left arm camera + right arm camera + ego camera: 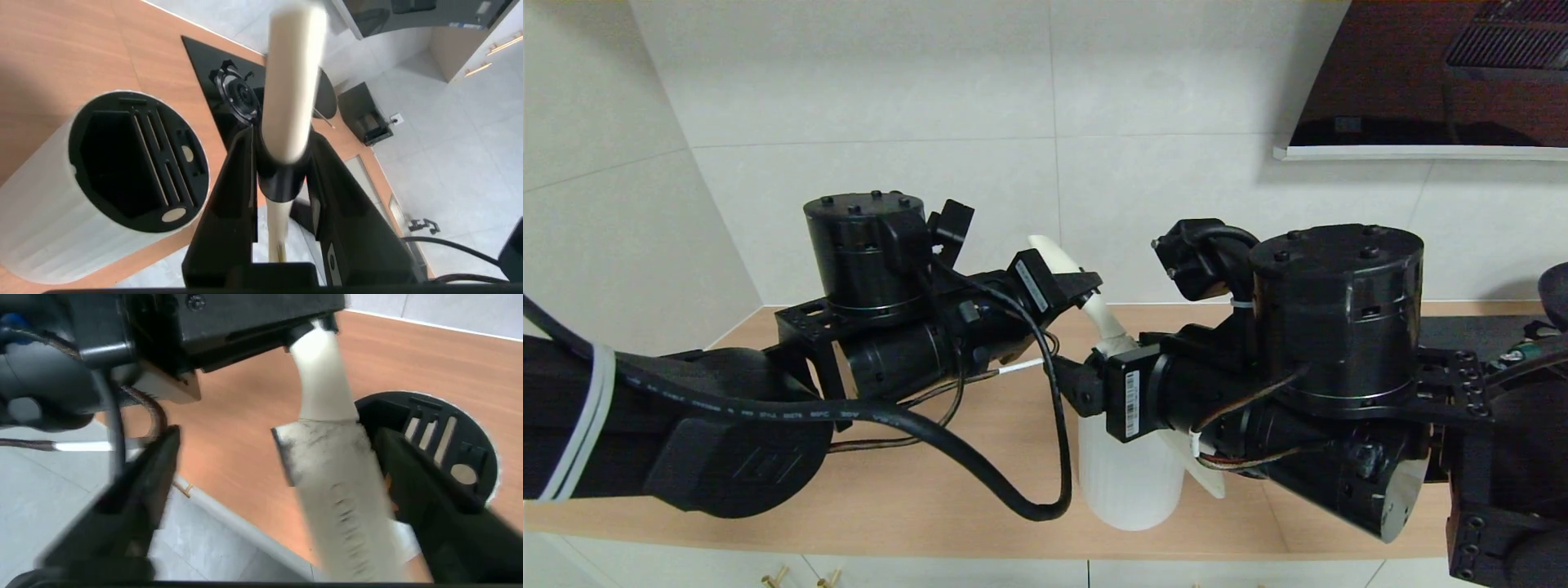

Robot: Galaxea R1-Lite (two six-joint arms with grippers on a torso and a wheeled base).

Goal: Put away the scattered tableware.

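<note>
My left gripper (1072, 286) is shut on the cream handle of a white knife (1104, 322), held in the air above the counter. In the left wrist view its fingers (245, 180) clamp the knife handle (294, 73) at a dark collar. The knife blade (335, 482) hangs between the spread fingers of my right gripper (286, 506), which is open and not touching it. A white ribbed utensil holder (1127, 482) with a black slotted insert stands on the counter right under the knife. The holder (49, 220) sits below the left gripper, and its rim (425, 429) lies behind the blade.
The wooden countertop (915, 482) runs along a white tiled wall (931, 106). A black cooktop (237, 90) lies beyond the holder, with a dark range hood (1421, 82) above at the right. The counter's front edge (931, 543) is close, with cabinet handles below.
</note>
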